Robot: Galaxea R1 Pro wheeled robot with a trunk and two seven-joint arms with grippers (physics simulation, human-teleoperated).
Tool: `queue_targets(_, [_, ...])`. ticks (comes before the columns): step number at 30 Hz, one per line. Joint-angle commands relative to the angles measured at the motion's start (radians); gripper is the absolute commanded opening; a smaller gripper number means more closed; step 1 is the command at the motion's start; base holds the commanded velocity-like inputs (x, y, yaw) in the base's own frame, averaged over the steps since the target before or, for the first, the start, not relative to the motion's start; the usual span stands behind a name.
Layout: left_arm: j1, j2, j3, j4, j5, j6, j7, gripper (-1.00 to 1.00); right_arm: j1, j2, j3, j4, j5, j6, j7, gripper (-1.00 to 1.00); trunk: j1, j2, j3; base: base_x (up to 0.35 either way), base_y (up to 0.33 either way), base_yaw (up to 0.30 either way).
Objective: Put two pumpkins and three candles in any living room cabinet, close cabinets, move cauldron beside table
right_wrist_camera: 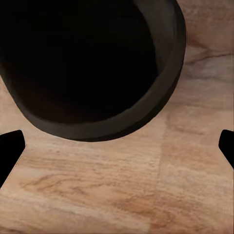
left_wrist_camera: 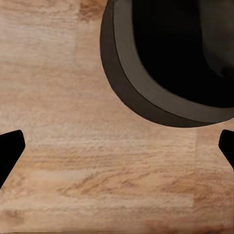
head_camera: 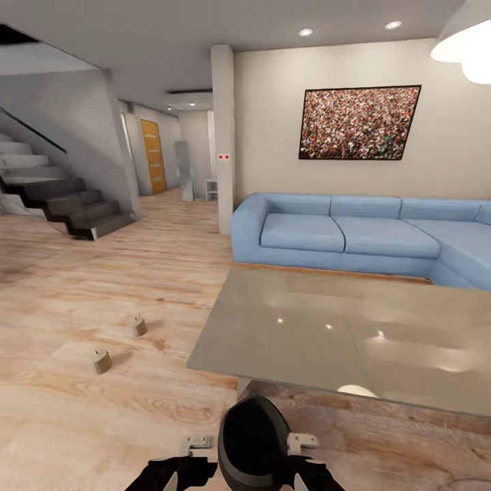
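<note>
Black matte round cauldron [head_camera: 254,443] is sitting between both wide-open tools, left tool [left_wrist_camera: 117,144] and right tool [right_wrist_camera: 117,144]; judging it wants closing evenly on the rim, then setting beside the glass-topped table [head_camera: 354,334].

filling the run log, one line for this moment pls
cauldron on floor by table | two candles on floor | both jaws open, holding nothing

A black cauldron [head_camera: 254,443] sits on the wooden floor [head_camera: 102,273] just in front of the robot, close against the near edge of a glass-topped surface [head_camera: 354,334]. Left of it the floor lies open, broken by two small candles [head_camera: 101,360] [head_camera: 138,325]. A blue sofa [head_camera: 354,235] blocks the far side.
</note>
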Motion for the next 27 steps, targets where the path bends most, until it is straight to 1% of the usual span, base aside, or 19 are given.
queue_targets(1, [0.0,0.0,-0.002,-0.001,0.003,0.006,-0.001,1.0,0.0,-0.001,0.008,-0.002,-0.011,0.005,-0.009,1.0,-0.004,0.007,0.002,-0.001,0.0,0.181])
queue_targets(13, [0.0,0.0,-0.002,-0.001,0.003,0.006,-0.001,1.0,0.0,0.0,0.008,-0.003,-0.011,0.004,-0.008,1.0,-0.05,0.091,0.04,0.0,0.0,0.025])
queue_targets(18, [0.0,0.0,-0.002,-0.001,0.003,0.006,-0.001,1.0,0.0,0.0,0.008,-0.003,-0.011,0.004,-0.009,1.0,-0.069,0.126,0.055,-0.103,0.036,0.191])
queue_targets(27, [0.0,0.0,-0.002,-0.001,0.003,0.006,-0.001,1.0,0.0,0.0,0.008,-0.003,-0.011,0.004,-0.009,1.0,-0.104,0.189,0.084,-0.271,0.122,0.273])
